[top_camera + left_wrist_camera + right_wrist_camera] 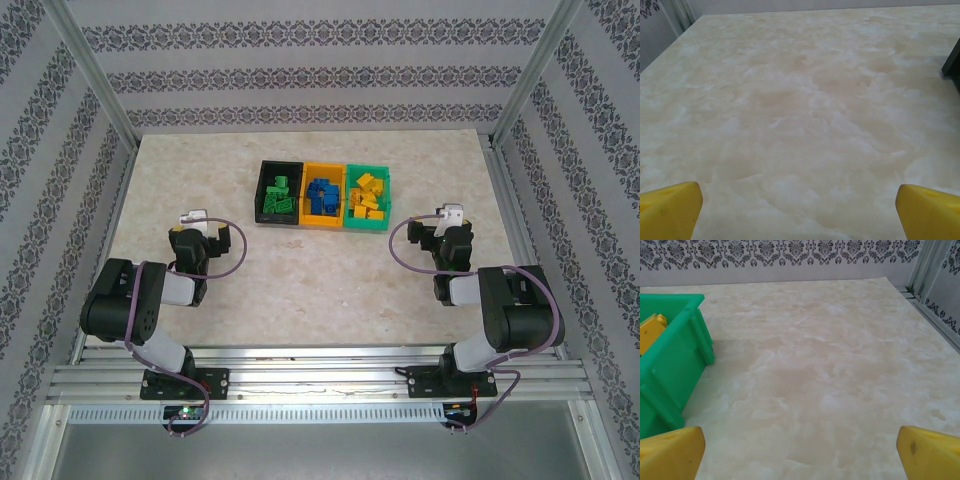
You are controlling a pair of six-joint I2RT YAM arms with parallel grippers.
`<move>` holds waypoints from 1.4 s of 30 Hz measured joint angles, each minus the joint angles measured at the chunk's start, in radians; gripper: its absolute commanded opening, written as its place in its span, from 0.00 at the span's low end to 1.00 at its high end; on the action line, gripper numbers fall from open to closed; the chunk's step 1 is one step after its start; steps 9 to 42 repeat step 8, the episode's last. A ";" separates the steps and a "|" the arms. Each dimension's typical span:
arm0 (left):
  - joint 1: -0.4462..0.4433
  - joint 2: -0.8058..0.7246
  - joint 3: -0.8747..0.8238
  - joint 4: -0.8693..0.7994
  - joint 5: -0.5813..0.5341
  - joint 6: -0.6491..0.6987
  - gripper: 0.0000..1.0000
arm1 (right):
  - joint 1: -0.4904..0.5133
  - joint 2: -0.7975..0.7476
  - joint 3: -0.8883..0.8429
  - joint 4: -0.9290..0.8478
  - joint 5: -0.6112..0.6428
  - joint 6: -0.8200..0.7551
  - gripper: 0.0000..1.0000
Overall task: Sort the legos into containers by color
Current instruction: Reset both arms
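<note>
The left tool [195, 215] is wide open and holds nothing. The right tool [452, 213] is wide open and empty too. Both sit over the bare surface [320, 290]. Between them, toward 12 o'clock, three bins stand in a row. The black bin [262, 190] holds green legos [279, 197], the orange bin [322, 222] holds blue legos [322, 194], and the green bin [366, 226] holds yellow legos [367, 197].

The orange-yellow bin [322, 223] holds blue legos [322, 195]; the black bin [277, 219] joined on its left holds green legos [280, 197], and the green bin [366, 226] on its right holds yellow-orange legos [368, 197]. Under it the table [300, 290] is cream marbled with beige. The walls [300, 60] behind it carry dark damask bands on pale grey. The left gripper [799, 212] and right gripper [800, 452] have yellow fingers, on black arms [130, 300] with mauve cables [393, 252]
</note>
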 measured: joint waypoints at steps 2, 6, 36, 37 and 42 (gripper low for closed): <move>0.000 0.000 0.000 0.000 0.000 0.000 1.00 | 0.000 0.000 0.001 -0.002 -0.004 0.000 0.98; 0.000 0.000 0.000 0.000 0.000 0.000 1.00 | 0.000 0.000 0.022 -0.023 -0.043 -0.008 0.98; 0.000 0.000 0.000 0.000 0.000 0.000 1.00 | 0.000 0.000 0.027 -0.023 -0.053 -0.008 0.98; 0.000 0.000 0.000 0.000 0.000 0.000 1.00 | 0.000 0.000 0.027 -0.023 -0.053 -0.008 0.98; 0.000 0.000 0.000 0.000 0.000 0.000 1.00 | 0.000 0.000 0.027 -0.023 -0.053 -0.008 0.98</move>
